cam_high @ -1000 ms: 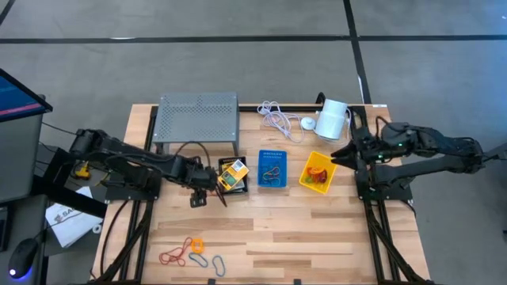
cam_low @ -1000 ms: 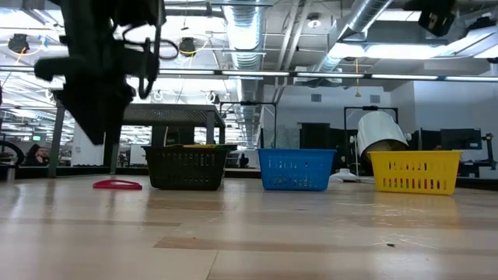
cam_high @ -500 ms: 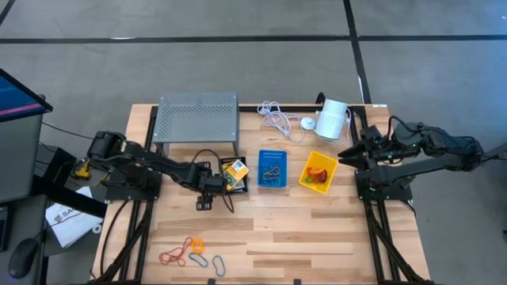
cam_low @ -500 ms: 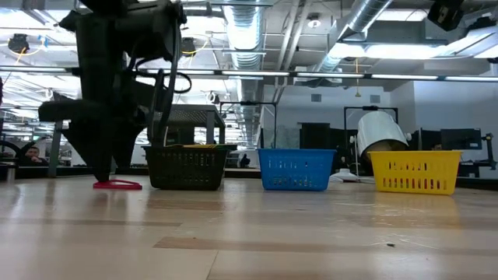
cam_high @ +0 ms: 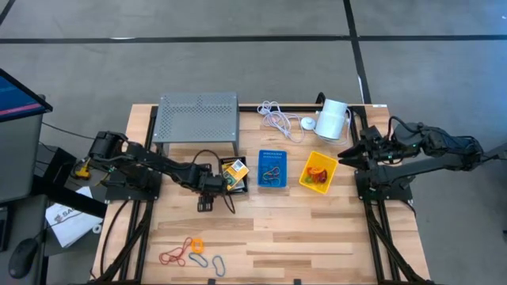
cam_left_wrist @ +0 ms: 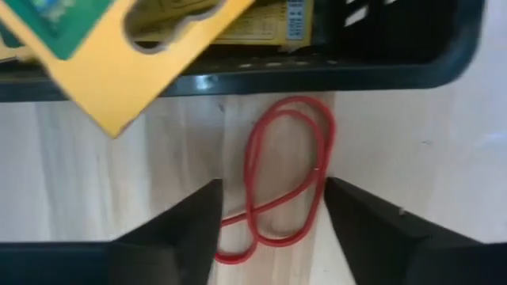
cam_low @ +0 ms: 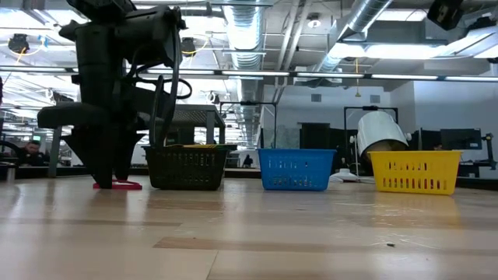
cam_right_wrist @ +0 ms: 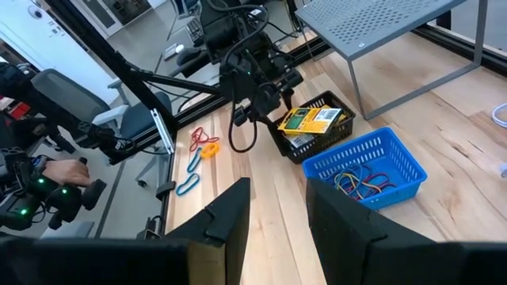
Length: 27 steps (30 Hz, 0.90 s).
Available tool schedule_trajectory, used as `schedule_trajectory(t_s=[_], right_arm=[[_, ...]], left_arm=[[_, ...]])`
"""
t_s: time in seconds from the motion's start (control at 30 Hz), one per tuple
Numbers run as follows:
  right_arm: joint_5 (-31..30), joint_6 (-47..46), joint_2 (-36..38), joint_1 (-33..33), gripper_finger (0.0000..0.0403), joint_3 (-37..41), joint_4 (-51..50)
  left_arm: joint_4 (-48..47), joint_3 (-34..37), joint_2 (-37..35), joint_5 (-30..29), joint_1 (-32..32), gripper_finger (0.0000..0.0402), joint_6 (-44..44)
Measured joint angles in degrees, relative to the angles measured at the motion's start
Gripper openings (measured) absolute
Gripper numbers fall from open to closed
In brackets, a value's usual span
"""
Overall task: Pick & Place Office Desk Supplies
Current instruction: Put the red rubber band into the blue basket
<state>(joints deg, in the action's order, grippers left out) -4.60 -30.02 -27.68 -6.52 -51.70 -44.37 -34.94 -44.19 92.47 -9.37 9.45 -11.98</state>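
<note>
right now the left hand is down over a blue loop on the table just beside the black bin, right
Not quite: the loop is red, not blue, as the left wrist view shows. The rest holds: the left hand is down over it on the table, just beside the black bin.

The setting appears to be an open-plan robotics lab or office: exposed ceiling ducts [cam_low: 247,35], concrete floor [cam_high: 238,55], office chair [cam_right_wrist: 75,99], and wooden workbench [cam_high: 317,229].

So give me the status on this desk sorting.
Done: loops lie in the blue bin and yellow bin, card packets in the black bin. In hand: the left gripper straddles a red loop, open. Left: the loose loops at the table's front edge.
</note>
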Motion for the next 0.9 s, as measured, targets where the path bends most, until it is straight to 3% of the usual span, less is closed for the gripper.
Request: schedule_trajectory(t_s=[0.33, 0.57, 0.77, 0.9], right_arm=[[0.0, 0.0, 0.0, 0.0, 0.012, 0.0, 0.27], [0.0, 0.2, 0.01, 0.0, 0.012, 0.0, 0.24], [0.02, 0.17, 0.02, 0.0, 0.012, 0.0, 0.23], [0.02, 0.25, 0.02, 0.0, 0.012, 0.0, 0.19]], left_arm=[[0.44, 0.07, -0.23, 3.42, 0.07, 0.0015, -2.03], [-1.61, 0.17, -2.65, 5.1, 0.3, 0.0002, -4.4], [-9.22, 0.16, -12.05, 3.6, 1.79, 0.0001, -10.31], [-8.87, 0.16, -20.17, 1.99, 4.0, 0.0001, -15.13]])
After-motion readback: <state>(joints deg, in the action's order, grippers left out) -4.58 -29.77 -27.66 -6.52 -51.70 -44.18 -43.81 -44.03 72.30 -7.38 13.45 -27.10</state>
